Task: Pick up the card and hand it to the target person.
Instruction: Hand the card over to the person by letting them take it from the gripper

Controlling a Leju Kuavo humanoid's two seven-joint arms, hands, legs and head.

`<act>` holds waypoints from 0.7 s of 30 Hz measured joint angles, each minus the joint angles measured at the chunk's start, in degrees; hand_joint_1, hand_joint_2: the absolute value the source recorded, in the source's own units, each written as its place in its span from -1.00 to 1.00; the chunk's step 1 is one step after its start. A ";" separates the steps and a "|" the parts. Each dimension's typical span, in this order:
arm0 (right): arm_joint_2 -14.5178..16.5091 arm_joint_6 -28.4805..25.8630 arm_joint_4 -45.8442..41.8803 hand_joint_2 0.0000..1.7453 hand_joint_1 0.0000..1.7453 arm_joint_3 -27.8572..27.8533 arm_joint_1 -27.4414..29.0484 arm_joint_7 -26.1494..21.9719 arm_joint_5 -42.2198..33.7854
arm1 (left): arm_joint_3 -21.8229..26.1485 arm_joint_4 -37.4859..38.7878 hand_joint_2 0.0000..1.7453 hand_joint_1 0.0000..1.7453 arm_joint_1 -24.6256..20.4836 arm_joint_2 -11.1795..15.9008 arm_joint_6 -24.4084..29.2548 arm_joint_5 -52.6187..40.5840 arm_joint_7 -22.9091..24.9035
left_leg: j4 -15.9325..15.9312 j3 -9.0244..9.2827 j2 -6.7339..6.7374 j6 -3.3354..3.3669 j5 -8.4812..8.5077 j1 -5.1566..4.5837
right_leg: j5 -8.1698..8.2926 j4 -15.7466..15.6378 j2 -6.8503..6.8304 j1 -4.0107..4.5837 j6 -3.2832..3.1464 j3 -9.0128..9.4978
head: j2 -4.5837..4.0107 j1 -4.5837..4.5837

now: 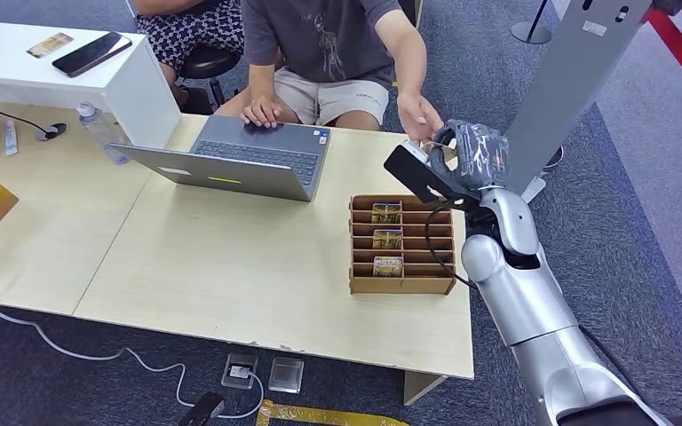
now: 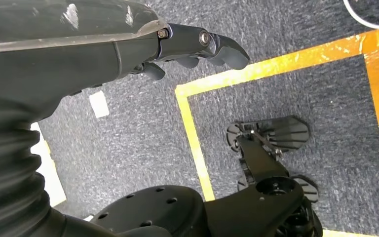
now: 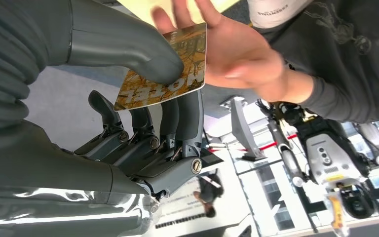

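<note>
My right hand (image 1: 448, 160) is raised past the table's far right corner and pinches an orange-brown hotel card (image 3: 170, 74) between thumb and fingers. A seated person in a grey shirt reaches an open hand (image 1: 419, 117) toward it. In the right wrist view that palm (image 3: 232, 49) lies right behind the card's far edge. My left hand (image 2: 128, 44) hangs low over the carpet, its fingers extended and only slightly bent, with nothing in them.
A wooden card rack (image 1: 401, 245) with three more cards stands on the table's right side. An open laptop (image 1: 235, 160) sits before the person, whose other hand rests on it. A water bottle (image 1: 102, 133), a white side desk (image 1: 62, 67) and a grey pillar (image 1: 568, 80) are nearby.
</note>
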 joint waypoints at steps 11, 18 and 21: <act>6.34 1.72 17.77 1.00 0.70 1.14 -9.54 0.08 2.01 | -0.32 0.00 1.00 -1.00 0.22 -0.06 -0.34 0.36 0.40 | 0.00 -0.21 -0.02 0.00 0.00 0.00 | -0.01 0.00 0.00 0.00 0.00 -0.21 | 0.00 -0.01; 8.03 1.85 23.50 1.00 0.70 1.61 -11.04 0.01 2.10 | -0.32 0.00 1.00 -1.00 0.53 -0.06 -0.48 0.79 0.15 | 0.01 -0.19 -0.02 0.00 0.00 0.00 | -0.01 0.00 -0.01 0.00 0.00 -0.21 | 0.00 0.04; 8.36 1.72 25.23 1.00 0.70 1.95 -11.51 0.02 2.10 | -0.31 0.00 1.00 -1.00 0.53 -0.06 -0.52 0.81 -0.01 | 0.01 -0.19 -0.01 0.00 0.00 0.00 | -0.01 0.00 0.00 0.00 0.00 -0.21 | 0.00 0.04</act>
